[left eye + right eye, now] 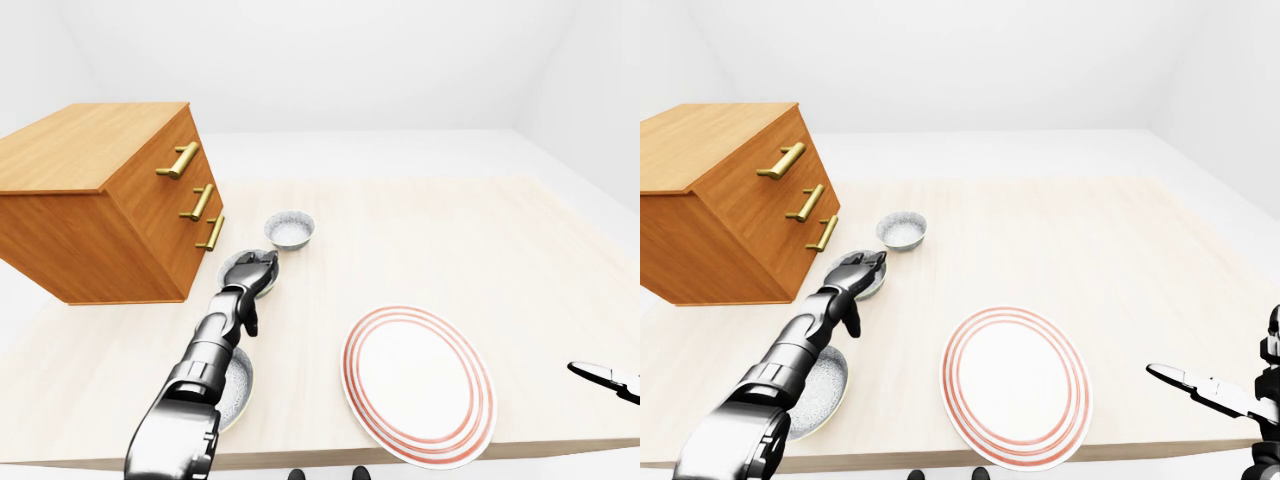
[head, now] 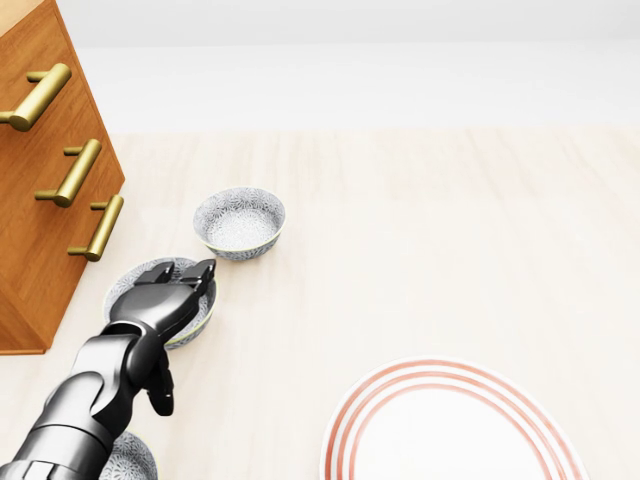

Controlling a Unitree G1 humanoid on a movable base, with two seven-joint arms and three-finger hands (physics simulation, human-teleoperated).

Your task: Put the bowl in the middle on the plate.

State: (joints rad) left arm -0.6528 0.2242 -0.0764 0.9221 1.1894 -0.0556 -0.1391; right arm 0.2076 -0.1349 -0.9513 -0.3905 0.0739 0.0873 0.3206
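Note:
Three patterned grey bowls lie in a row at the left of the table. The middle bowl (image 2: 122, 288) is largely covered by my left hand (image 2: 183, 272), whose fingers reach across its rim while the thumb hangs beside the nearer side; the hand looks open. The far bowl (image 2: 239, 222) stands free above it. The near bowl (image 1: 232, 385) lies partly under my left forearm. A white plate with red rings (image 2: 450, 430) sits at the lower right of the head view. My right hand (image 1: 1200, 385) hovers open over the near right part of the table, far from the plate.
A wooden chest of drawers (image 2: 40, 200) with brass handles stands on the pale wooden table (image 2: 420, 230) just left of the bowls. The table's near edge runs just below the plate in the eye views.

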